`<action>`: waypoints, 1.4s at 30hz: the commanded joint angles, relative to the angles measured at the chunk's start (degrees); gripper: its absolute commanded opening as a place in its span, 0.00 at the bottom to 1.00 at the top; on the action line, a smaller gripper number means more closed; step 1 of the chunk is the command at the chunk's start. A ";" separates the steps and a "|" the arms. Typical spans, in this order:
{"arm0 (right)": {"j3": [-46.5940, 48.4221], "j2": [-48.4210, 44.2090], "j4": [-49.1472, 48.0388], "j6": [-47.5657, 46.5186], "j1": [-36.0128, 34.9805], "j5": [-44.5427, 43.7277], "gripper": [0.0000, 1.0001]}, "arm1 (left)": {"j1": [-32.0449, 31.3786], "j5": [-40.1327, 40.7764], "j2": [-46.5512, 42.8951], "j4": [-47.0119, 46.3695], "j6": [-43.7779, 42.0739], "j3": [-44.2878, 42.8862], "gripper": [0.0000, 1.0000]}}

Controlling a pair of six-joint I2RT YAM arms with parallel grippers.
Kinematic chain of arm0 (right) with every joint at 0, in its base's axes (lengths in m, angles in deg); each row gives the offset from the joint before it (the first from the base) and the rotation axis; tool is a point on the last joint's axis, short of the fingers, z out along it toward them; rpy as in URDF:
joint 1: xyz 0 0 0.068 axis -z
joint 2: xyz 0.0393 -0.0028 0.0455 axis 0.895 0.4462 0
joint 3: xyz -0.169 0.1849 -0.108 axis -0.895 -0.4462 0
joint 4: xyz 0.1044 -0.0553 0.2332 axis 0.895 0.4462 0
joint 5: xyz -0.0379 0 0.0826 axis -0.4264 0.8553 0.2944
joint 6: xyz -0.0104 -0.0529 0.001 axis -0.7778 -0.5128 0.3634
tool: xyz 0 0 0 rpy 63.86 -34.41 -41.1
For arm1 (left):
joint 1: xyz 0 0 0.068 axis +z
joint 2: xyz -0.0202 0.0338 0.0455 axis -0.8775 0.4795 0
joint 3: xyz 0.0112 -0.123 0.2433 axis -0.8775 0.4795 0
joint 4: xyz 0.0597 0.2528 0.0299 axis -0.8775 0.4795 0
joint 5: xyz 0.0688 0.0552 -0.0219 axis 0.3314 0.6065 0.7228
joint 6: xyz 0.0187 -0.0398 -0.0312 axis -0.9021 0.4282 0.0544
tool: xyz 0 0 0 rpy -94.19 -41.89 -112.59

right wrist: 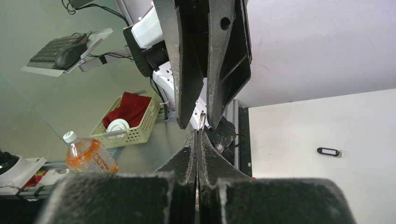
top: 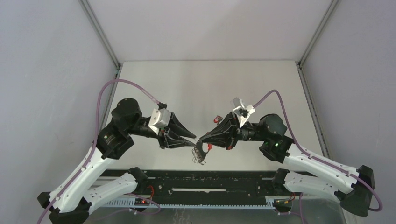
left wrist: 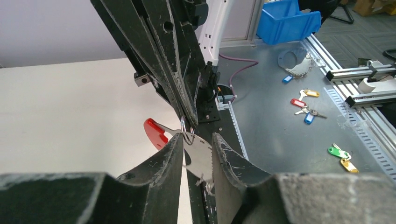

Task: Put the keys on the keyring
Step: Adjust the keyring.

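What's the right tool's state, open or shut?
Shut on the keyring. In the right wrist view the right tool is pressed closed on a thin metal edge; the left wrist view shows it pinching the ring.

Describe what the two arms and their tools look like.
Left arm and right arm: white lower links, black joints. Left tool and right tool: black, two tapering scuffed fingers. A purple cable loops to each wrist; green light on the right.
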 commanded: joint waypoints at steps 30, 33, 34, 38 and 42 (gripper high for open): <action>24.20 4.33 48.49 -23.45 3.01 -0.34 0.54 | -0.30 7.68 2.71 16.91 -12.58 -7.20 0.00; 30.95 8.66 59.75 -28.70 2.95 -0.46 0.52 | -0.25 7.81 3.34 17.79 -13.23 -8.02 0.00; 33.04 10.02 62.12 -30.03 2.87 -0.60 0.51 | -0.35 7.77 3.53 17.96 -13.55 -8.17 0.00; 38.62 13.97 67.68 -33.85 1.44 -1.41 0.46 | -0.32 7.92 4.73 19.84 -15.19 -8.96 0.00; 42.18 16.46 70.39 -36.64 -0.59 -3.69 0.42 | -0.32 8.25 5.34 21.04 -16.56 -9.29 0.00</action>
